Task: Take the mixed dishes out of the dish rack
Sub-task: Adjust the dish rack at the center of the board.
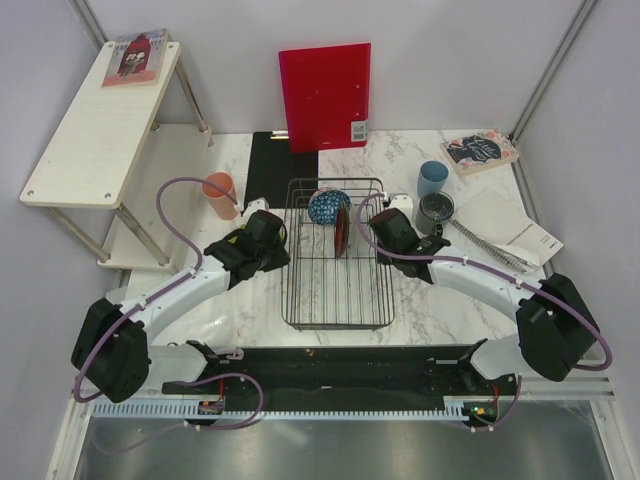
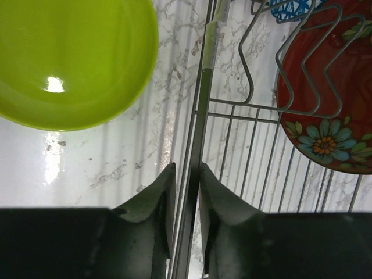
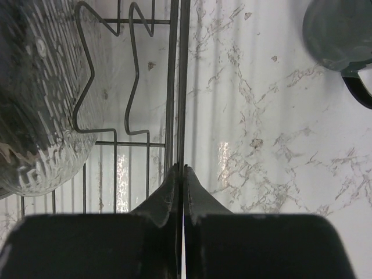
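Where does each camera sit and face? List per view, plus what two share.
Top external: above and behind, looking down on the dish rack; both arms show.
Left wrist: from the wrist, along the left end effector, pinching its left rim; lime-green dish beside.
Right wrist: from the wrist, along the right end effector, pinching its right rim; dark grey mug beside.
Shared: top and left wrist show the dark red plate.

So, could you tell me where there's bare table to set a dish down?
The mat behind the rack, right of the pink cup, is bare; so is the table beside the rack's near half, both sides. Far right is crowded: blue cup, mug, papers, book.
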`<state>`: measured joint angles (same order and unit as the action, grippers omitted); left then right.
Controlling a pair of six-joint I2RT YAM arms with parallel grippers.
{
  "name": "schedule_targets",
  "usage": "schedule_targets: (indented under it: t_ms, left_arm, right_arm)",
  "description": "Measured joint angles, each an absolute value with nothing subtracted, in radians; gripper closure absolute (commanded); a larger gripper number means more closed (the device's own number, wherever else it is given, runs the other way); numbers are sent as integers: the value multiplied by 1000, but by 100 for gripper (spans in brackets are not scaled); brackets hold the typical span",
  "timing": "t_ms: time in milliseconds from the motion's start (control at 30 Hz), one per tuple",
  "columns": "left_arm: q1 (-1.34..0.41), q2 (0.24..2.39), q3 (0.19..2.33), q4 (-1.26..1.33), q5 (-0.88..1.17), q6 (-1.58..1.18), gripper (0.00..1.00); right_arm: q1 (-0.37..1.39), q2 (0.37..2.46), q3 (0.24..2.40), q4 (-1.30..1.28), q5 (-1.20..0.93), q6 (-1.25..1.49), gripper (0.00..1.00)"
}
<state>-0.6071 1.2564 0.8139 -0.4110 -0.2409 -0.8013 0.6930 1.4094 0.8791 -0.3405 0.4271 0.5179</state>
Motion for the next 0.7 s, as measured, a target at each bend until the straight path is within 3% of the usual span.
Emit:
schedule_targets:
  t_ms: [33, 700]
  left_arm:
    - [-613, 1261, 812, -408, -239, -797, 98]
    - [-698, 1427, 953, -427, -225, -741, 98]
  right_arm:
    - [689, 1409, 878, -336, 429, 528, 100]
    - [589, 1365, 842, -341, 419, 510, 100]
